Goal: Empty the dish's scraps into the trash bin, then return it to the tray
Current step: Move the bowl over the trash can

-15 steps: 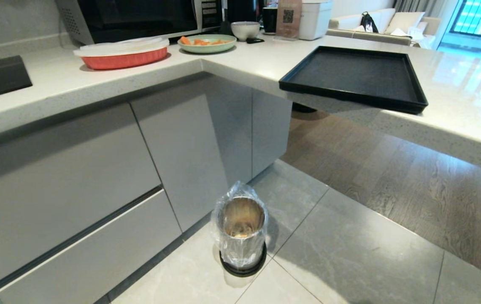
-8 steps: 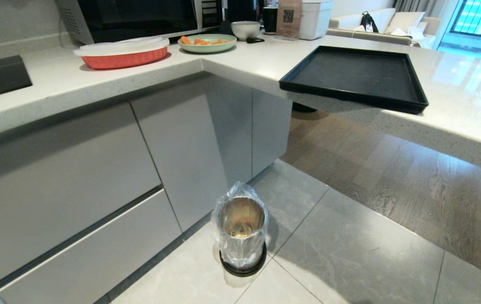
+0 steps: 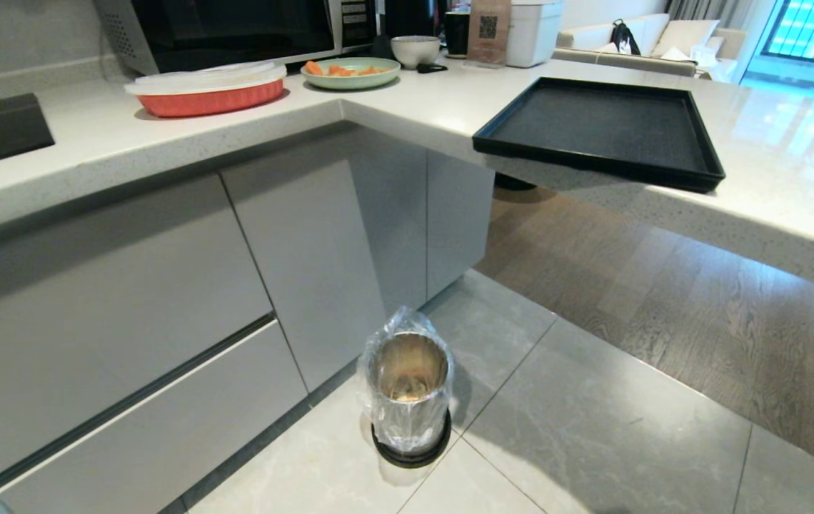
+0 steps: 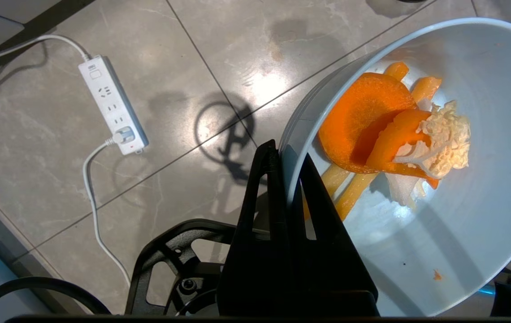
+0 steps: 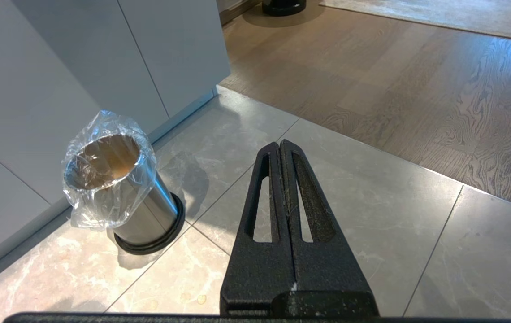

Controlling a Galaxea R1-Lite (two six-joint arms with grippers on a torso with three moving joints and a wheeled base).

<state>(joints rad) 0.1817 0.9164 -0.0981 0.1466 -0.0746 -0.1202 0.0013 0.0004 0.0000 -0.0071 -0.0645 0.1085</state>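
My left gripper (image 4: 284, 150) is shut on the rim of the dish (image 4: 461, 233), a white bowl held tilted above the floor tiles. The scraps (image 4: 372, 116), carrot slices and pale vegetable bits, lie inside it against the gripped side. The trash bin (image 3: 407, 400), shiny metal with a clear bag, stands on the floor by the cabinet corner, with bits at its bottom. The black tray (image 3: 593, 168) sits bare on the counter, overhanging its edge. My right gripper (image 5: 281, 142) hangs shut and empty above the tiles, beside the trash bin (image 5: 116, 193).
A white power strip (image 4: 112, 105) with its cable lies on the tiles below the dish. Grey cabinet drawers (image 3: 128, 343) stand left of the bin. On the counter are a red baking dish (image 3: 207, 96), a green plate (image 3: 350, 73) and a microwave (image 3: 228, 28).
A pale sliver in the bottom left corner of the head view has come slightly further into view. Bin, tray and counter have not moved.
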